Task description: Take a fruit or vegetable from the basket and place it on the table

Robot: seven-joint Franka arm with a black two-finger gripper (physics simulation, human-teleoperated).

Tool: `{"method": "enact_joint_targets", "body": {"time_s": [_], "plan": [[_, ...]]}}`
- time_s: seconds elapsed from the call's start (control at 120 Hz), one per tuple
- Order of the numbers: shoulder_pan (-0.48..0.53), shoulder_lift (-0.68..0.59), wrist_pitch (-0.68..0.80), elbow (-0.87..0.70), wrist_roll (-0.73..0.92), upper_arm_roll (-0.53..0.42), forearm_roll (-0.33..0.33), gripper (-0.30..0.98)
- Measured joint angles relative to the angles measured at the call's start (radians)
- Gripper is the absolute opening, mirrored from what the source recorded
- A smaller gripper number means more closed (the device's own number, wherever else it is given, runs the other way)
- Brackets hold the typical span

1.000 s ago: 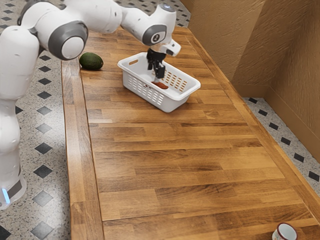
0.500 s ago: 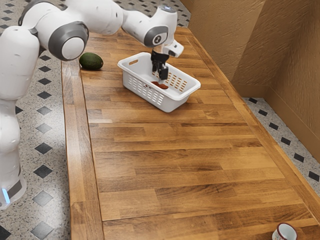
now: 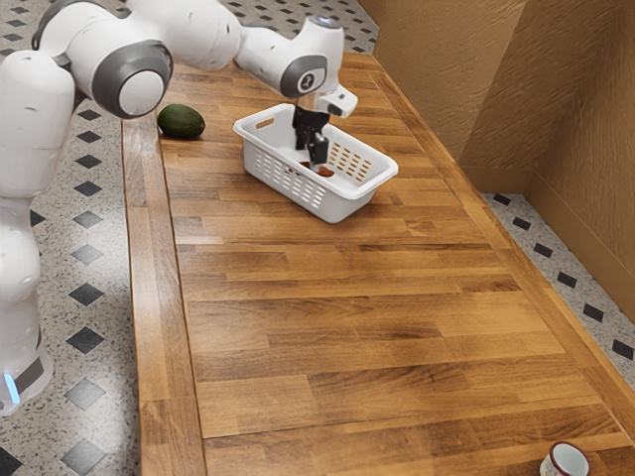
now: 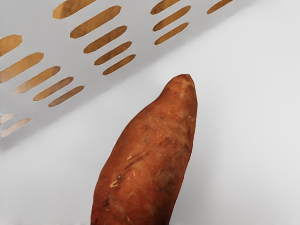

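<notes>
Take as target the sweet potato, down on the floor of the basket. Just over it, note the pincer, lower into the basket than a moment ago and slightly back toward the exterior view's left; impossible to tell whether wide or narrow. Read this as lining up a grasp, best made around the thicker middle. Then set down on the worktop beside the basket, between avocado, near it, and cup, well apart.
</notes>
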Motion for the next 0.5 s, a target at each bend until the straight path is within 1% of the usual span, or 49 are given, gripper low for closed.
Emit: {"method": "enact_joint_targets", "body": {"time_s": [0.5], "plan": [[0.011, 0.041, 0.011, 0.003, 0.009, -0.001, -0.026, 0.69]]}}
